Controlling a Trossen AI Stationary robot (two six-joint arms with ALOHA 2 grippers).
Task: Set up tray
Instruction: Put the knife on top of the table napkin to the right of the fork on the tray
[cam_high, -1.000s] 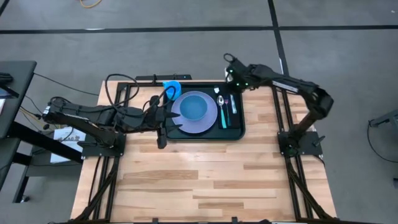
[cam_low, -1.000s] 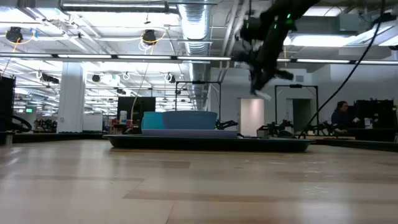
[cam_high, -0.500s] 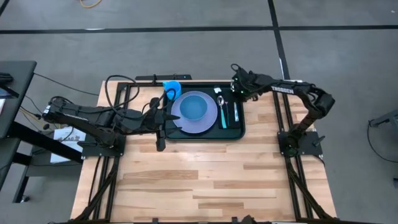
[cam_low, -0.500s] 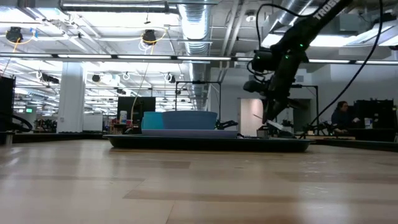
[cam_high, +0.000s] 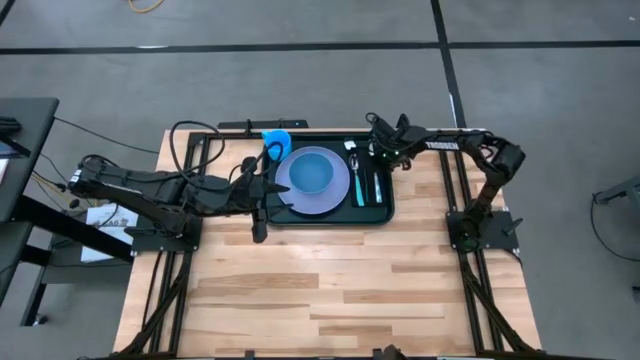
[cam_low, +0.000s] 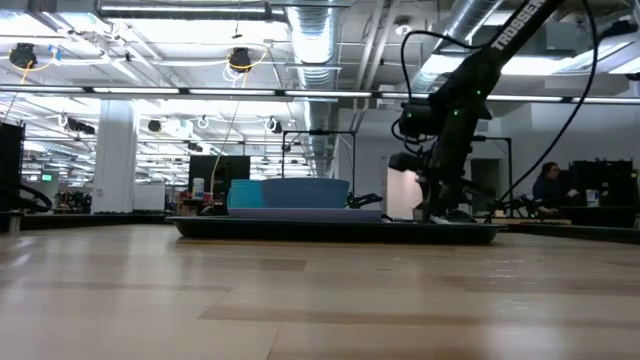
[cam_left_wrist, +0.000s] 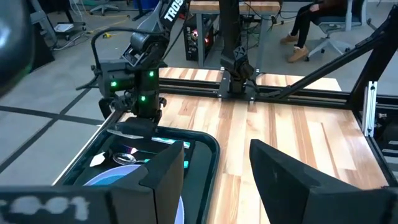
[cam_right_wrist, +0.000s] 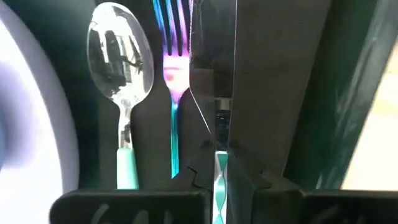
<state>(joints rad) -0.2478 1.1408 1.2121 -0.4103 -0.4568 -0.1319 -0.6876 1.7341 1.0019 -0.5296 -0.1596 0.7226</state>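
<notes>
Overhead, tray (cam_high: 385, 212) sits at counter's far edge; my right gripper (cam_high: 376, 152) is low over its cutlery side. Left gripper (cam_high: 262, 188) waits, fingers wide, empty. Wrist view: right fingers clamp a knife (cam_right_wrist: 214, 81), lining it beside the fork (cam_right_wrist: 174, 56).

The near half of the surface (cam_high: 330, 290) is left as bare wood, so open passage is offered there. The far middle is taken up by the tray (cam_high: 300, 215), and its centre is filled by a lavender plate (cam_high: 318, 195) carrying a blue bowl (cam_high: 312, 172). The strip of the tray right of the plate is crowded by a spoon (cam_right_wrist: 121, 68), a fork (cam_right_wrist: 174, 56) and a knife (cam_right_wrist: 214, 93), and is blocked from above by the right gripper (cam_high: 378, 150), lowered there. The tray's left edge is obstructed by the left gripper (cam_high: 262, 195), with a blue cup (cam_high: 275, 140) just beyond.
</notes>
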